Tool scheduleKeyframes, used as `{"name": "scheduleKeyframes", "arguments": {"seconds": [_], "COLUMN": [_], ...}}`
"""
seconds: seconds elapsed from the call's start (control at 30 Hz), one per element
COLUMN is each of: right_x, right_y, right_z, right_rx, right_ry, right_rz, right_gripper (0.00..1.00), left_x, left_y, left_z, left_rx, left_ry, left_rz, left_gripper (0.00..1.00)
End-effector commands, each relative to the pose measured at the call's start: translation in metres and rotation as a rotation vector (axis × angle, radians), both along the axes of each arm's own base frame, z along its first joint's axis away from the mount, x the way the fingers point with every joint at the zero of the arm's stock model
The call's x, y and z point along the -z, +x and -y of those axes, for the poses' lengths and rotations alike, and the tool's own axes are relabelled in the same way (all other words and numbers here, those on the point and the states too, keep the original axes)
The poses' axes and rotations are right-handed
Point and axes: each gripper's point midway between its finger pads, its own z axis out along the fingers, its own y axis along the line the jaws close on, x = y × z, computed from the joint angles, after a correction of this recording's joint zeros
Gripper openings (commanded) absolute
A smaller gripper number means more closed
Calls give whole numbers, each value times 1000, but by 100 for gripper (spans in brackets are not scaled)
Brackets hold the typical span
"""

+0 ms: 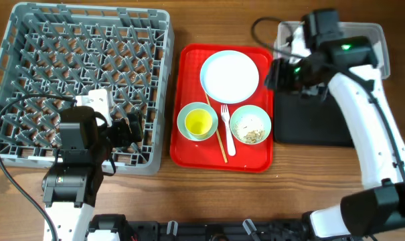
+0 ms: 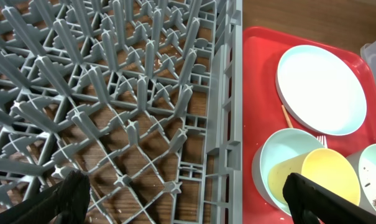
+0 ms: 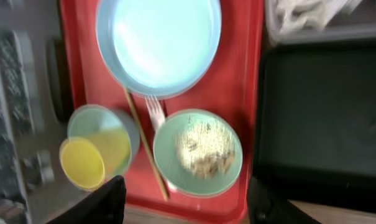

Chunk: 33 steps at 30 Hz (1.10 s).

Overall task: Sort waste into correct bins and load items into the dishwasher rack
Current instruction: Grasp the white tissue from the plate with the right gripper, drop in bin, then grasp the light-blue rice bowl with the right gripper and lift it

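The grey dishwasher rack [image 1: 28, 40] stands at the left with no dishes in it. My left gripper [image 1: 130, 129] hangs open and empty over its right front edge [image 2: 188, 205]. On the red tray are the white plate [image 1: 229, 75], a green bowl [image 1: 186, 120] holding the yellow cup [image 1: 199, 122], the fork [image 1: 227, 130], the chopstick [image 1: 217, 134], and a green bowl [image 1: 250, 124] with beige scraps [image 3: 206, 152]. My right gripper [image 1: 277, 73] is open and empty [image 3: 188, 208] above the tray's right edge. A bit of the red wrapper shows in the clear tub.
The black tray [image 1: 309, 120] lies right of the red tray [image 1: 189, 60]. The clear tub [image 1: 379, 47] stands behind it under my right arm, with something white and crumpled [image 3: 296, 12] inside. Bare wooden table runs along the front.
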Motion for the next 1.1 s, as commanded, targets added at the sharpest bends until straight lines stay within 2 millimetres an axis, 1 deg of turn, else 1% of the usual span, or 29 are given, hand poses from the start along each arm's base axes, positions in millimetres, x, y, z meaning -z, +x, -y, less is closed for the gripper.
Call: {"name": "scheduleKeyframes", "arguments": {"seconds": [0.0, 0.07, 0.13, 0.2, 0.27, 0.33, 0.4, 0.53, 0.6, 0.67, 0.8, 0.9, 1.07], "right_x": [-12, -15, -11, -1, 13, 24, 34, 50, 65, 85, 118, 132, 153], "right_y": [-28, -43, -59, -71, -74, -72, -64, -45, -37, -36, -34, -31, -36], "right_z": [-7, -12, -17, -24, -32, -46, -57, -66, -71, -74, -79, -83, -100], "right_rx": [-14, -46, -89, -141, -183, -220, -239, -238, -239, -248, -257, -263, -302], "right_ry": [-28, -23, -34, -49, -83, -76, -65, -63, -70, -74, -88, -92, -100], "right_rz": [49, 75, 91, 93, 101, 129, 157, 172, 149, 90, 10, -7, -36], "right_gripper": [64, 65, 66, 66, 67, 68, 68, 69, 69, 69, 69, 69, 62], "left_x": [-9, -9, -9, -9, -9, -9, -9, -9, -9, -9, -9, -9, -9], "left_y": [3, 3, 3, 3, 3, 3, 3, 3, 3, 3, 3, 3, 3], "left_z": [-1, -1, -1, -1, -1, -1, -1, -1, -1, -1, -1, -1, -1], "left_rx": [-3, -3, -3, -3, -3, -3, -3, -3, -3, -3, -3, -3, -3], "left_ry": [-8, -8, -8, -8, -8, -8, -8, -8, -8, -8, -8, -8, -8], "left_rz": [22, 22, 22, 23, 23, 22, 22, 22, 23, 22, 22, 22, 22], "left_gripper": [100, 100, 100, 100, 100, 100, 100, 100, 100, 100, 100, 100, 100]}}
